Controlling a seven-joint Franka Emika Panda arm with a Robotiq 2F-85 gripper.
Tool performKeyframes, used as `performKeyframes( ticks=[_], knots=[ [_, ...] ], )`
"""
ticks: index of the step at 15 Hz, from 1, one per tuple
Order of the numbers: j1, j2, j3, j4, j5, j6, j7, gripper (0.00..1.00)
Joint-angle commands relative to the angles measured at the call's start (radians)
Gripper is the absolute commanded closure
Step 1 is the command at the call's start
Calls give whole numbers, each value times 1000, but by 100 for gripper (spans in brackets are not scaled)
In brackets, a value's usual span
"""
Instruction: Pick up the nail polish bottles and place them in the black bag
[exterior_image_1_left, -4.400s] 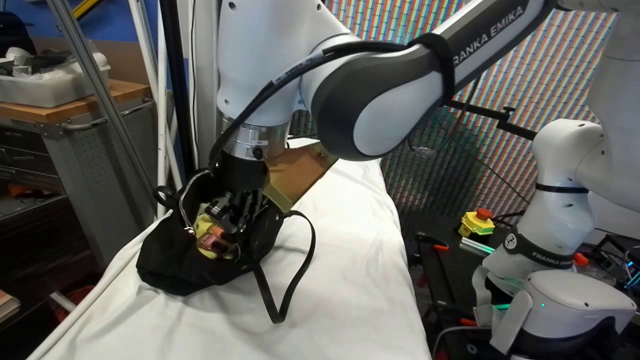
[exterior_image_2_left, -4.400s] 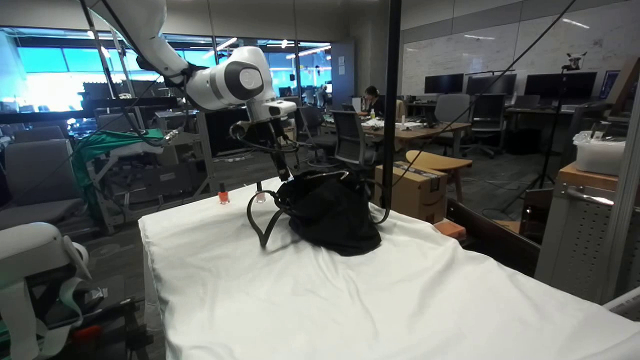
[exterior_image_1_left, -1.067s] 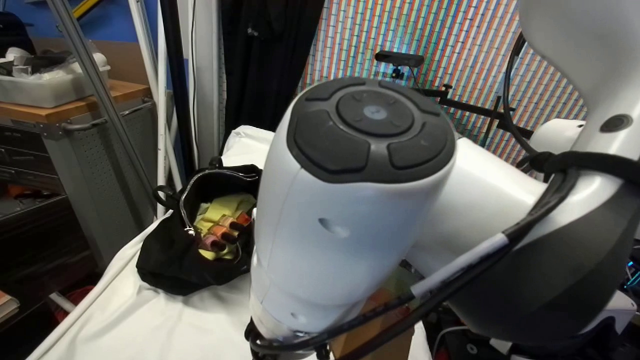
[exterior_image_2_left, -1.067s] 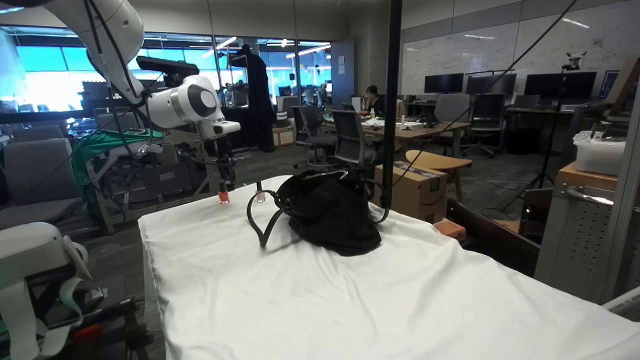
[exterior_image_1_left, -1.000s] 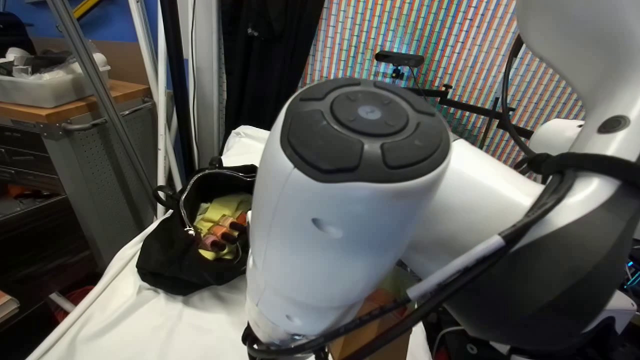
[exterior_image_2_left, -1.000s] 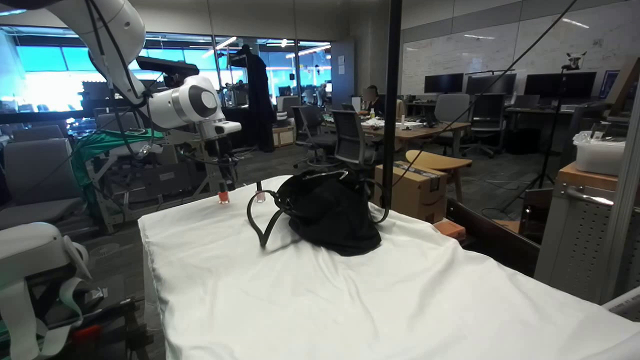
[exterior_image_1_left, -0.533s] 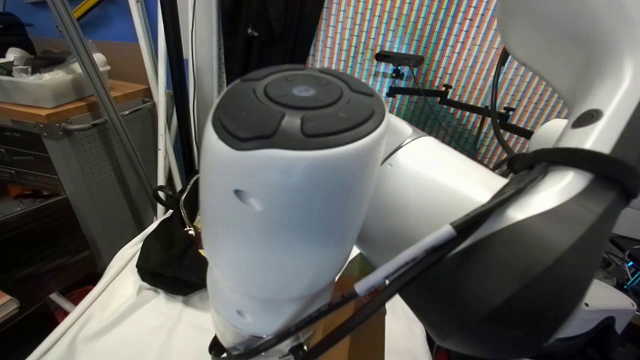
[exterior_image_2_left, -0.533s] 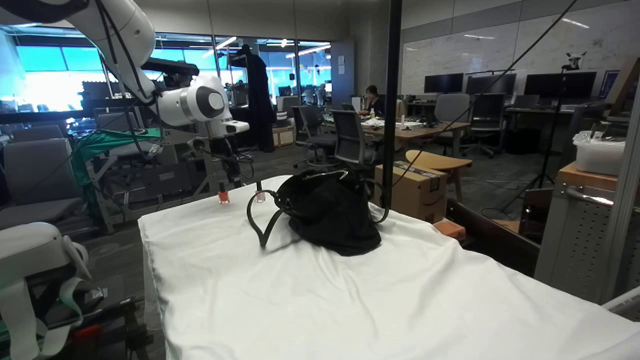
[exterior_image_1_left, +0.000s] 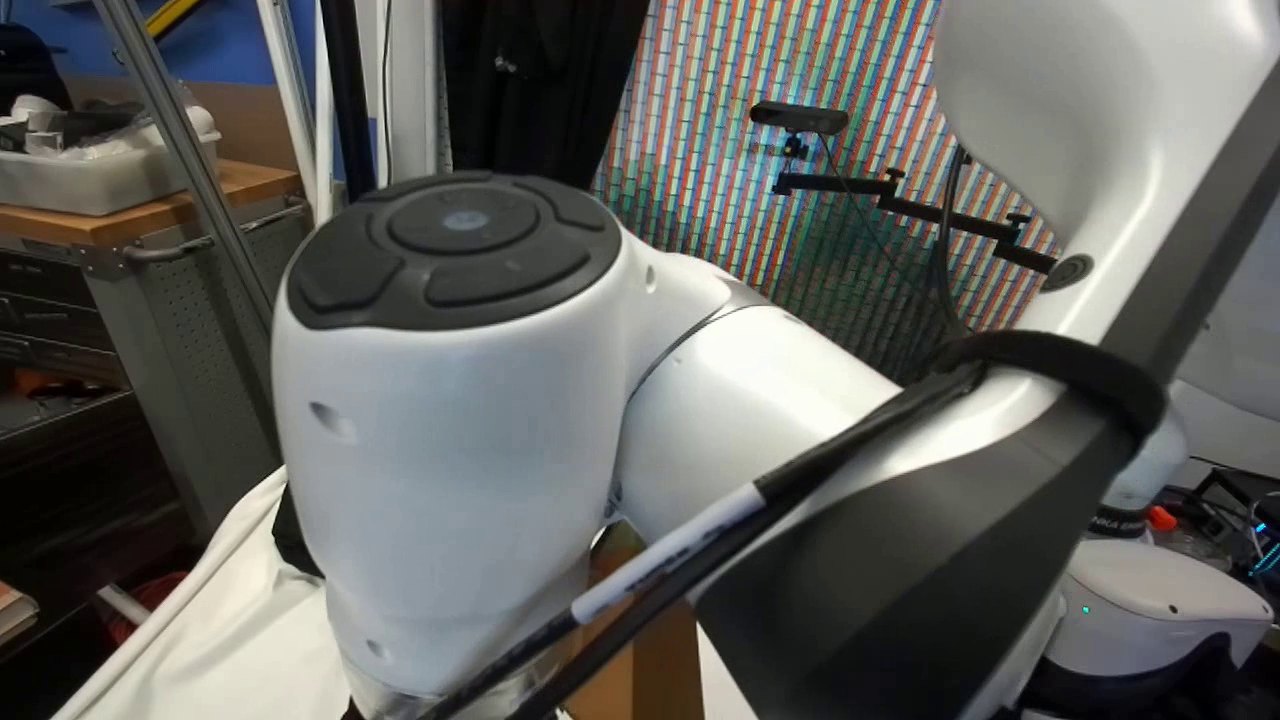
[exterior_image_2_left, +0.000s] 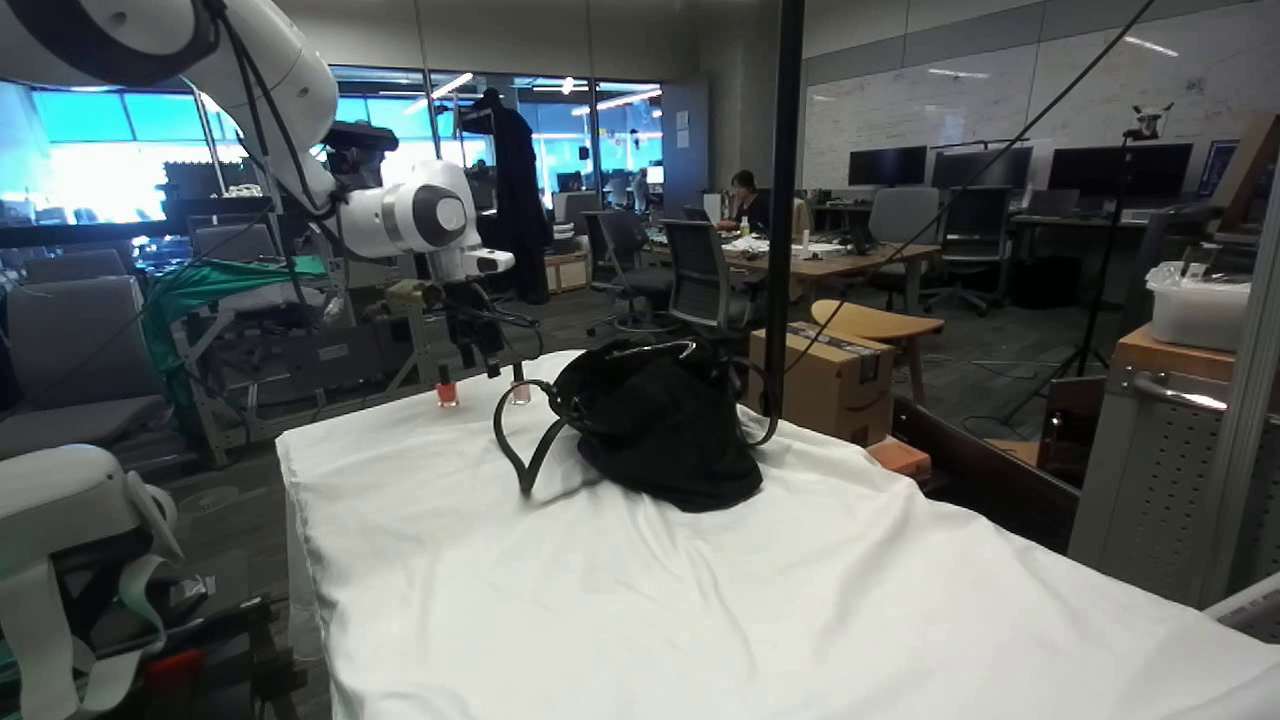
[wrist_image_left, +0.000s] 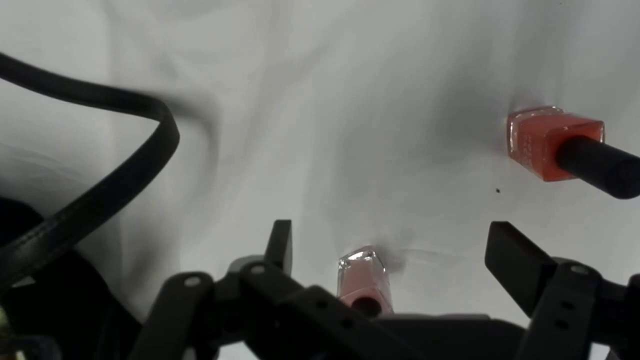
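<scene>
Fingers (wrist_image_left: 517, 265): are standing wide apart, gripping nothing, hanging over the white-draped surface (exterior_image_2_left: 600, 600).
Pale pink bottle (wrist_image_left: 364, 280): is standing upright on the surface, showing between the fingers in the wrist view.
Orange-red bottle (wrist_image_left: 542, 145): is standing upright on the surface, outside the fingers, apart from the pink one.
Black bag (exterior_image_2_left: 668, 430): is resting on the surface, its strap (wrist_image_left: 131, 102) bending outward.
Arm (exterior_image_1_left: 740, 400): is hiding most of the bag in an exterior view.

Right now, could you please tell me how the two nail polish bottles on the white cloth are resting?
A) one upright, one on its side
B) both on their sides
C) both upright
C: in an exterior view, the red bottle and the pink bottle each stand cap end up.
</scene>
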Motion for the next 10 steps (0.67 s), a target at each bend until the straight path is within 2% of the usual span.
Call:
performKeyframes(
  ticks=[1, 10],
  knots=[
    [-9, 38, -8, 64, 35, 1, -105, 0],
    [-31, 111, -6, 151, 89, -21, -277, 0]
  ],
)
